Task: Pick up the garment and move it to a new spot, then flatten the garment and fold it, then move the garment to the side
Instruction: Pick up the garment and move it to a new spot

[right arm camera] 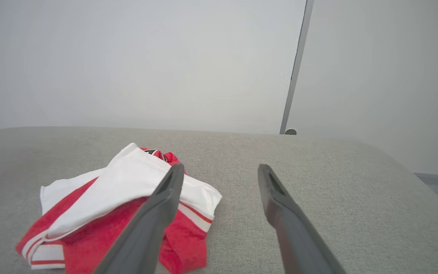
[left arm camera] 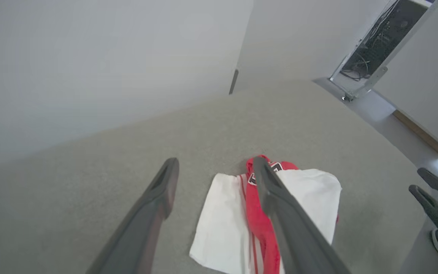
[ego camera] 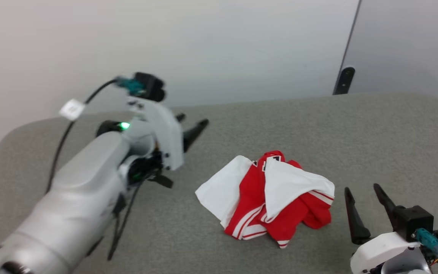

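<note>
The garment (ego camera: 264,194) lies crumpled in a small heap on the grey cloth-covered table (ego camera: 318,125), red with white sleeves and striped trim, a bit of black lettering at its far end. My left gripper (ego camera: 192,123) hovers open above the table, left of and beyond the heap, with nothing between its fingers. In the left wrist view the garment (left arm camera: 222,217) lies below and past the open left gripper (left arm camera: 215,163). My right gripper (ego camera: 361,189) stands open just right of the heap. In the right wrist view the garment (right arm camera: 127,182) sits left of the open right gripper (right arm camera: 222,167).
A pale wall runs behind the table, with a dark bracket (ego camera: 343,80) at a panel seam. The table's corners are rounded, and its right edge drops to the floor. A rack with cables (left arm camera: 378,42) stands beyond that side. Bare cloth surrounds the heap.
</note>
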Available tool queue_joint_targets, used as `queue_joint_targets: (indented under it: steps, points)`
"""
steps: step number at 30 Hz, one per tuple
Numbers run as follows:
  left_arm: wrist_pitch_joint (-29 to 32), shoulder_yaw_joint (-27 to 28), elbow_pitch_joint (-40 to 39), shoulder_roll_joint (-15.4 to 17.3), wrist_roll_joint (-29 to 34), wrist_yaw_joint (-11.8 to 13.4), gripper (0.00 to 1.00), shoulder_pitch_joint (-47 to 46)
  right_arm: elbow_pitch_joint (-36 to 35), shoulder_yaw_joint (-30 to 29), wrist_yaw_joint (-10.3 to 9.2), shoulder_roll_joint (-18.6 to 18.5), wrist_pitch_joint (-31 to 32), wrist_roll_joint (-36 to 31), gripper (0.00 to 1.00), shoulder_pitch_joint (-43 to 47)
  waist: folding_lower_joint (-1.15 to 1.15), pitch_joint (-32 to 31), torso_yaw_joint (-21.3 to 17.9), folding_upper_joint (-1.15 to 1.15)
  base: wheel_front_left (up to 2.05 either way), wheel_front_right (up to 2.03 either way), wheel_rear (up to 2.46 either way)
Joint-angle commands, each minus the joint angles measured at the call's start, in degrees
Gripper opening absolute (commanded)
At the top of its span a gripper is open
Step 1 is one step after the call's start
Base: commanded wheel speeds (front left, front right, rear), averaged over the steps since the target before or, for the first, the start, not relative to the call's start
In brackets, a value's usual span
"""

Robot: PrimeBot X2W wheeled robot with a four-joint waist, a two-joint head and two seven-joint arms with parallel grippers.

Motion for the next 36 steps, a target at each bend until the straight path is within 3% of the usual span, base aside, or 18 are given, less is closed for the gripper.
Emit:
queue_joint_targets:
  steps: [1, 10, 11, 18, 21, 24, 30, 36]
  points:
    - [-3.12, 0.53, -1.34, 1.71, 1.5, -0.04, 1.0, 1.52, -0.06, -0.08, -0.08, 0.21, -0.01, 0.1, 1.0, 0.94, 0.0, -0.67, 1.2, 0.0, 0.0, 0.0, 0.0]
    - [-21.84, 4.15, -13.38, 10.34, 4.32, 7.89, 1.0, 15.34, 0.72, 1.38, -0.08, 0.31, -0.55, -0.98, 1.0, 1.47, 0.0, -1.82, 3.35, 0.0, 0.0, 0.0, 0.0]
    - [-21.84, 4.15, -13.38, 10.34, 4.32, 7.89, 1.0, 15.34, 0.72, 1.38, -0.08, 0.31, -0.55, -0.98, 1.0, 1.47, 0.0, -1.82, 3.35, 0.0, 0.0, 0.0, 0.0]
    - [-28.4, 8.71, -23.16, 13.83, 5.12, 15.24, 1.0, 28.43, 1.73, 2.43, -0.08, -0.52, -2.39, -3.48, 1.0, 2.94, 0.0, -3.08, 5.46, 0.0, 0.0, 0.0, 0.0]
    - [-28.81, 13.66, -27.09, 13.67, 8.78, 17.55, 1.0, 33.14, 2.15, 1.42, -0.08, -0.45, -3.24, -3.94, 1.0, 3.78, 0.0, -3.52, 6.64, 0.0, 0.0, 0.0, 0.0]
    - [-28.78, 19.77, -31.57, 12.41, 17.14, 19.11, 1.0, 39.05, 2.12, 0.58, -0.08, -0.68, -4.45, -6.04, 1.0, 4.31, 0.0, -3.89, 7.61, 0.0, 0.0, 0.0, 0.0]
    - [-28.81, 29.05, -36.76, 8.34, 30.27, 16.88, 1.0, 49.08, 2.91, -2.26, -0.08, -0.27, -5.67, -7.38, 1.0, 5.32, 0.0, -5.12, 8.85, 0.0, 0.0, 0.0, 0.0]
    - [-28.8, 35.61, -38.42, 4.38, 38.91, 10.1, 1.0, 56.28, 3.65, -6.1, -0.08, -0.69, -6.81, -8.19, 1.0, 7.47, 0.0, -7.14, 10.25, 0.0, 0.0, 0.0, 0.0]
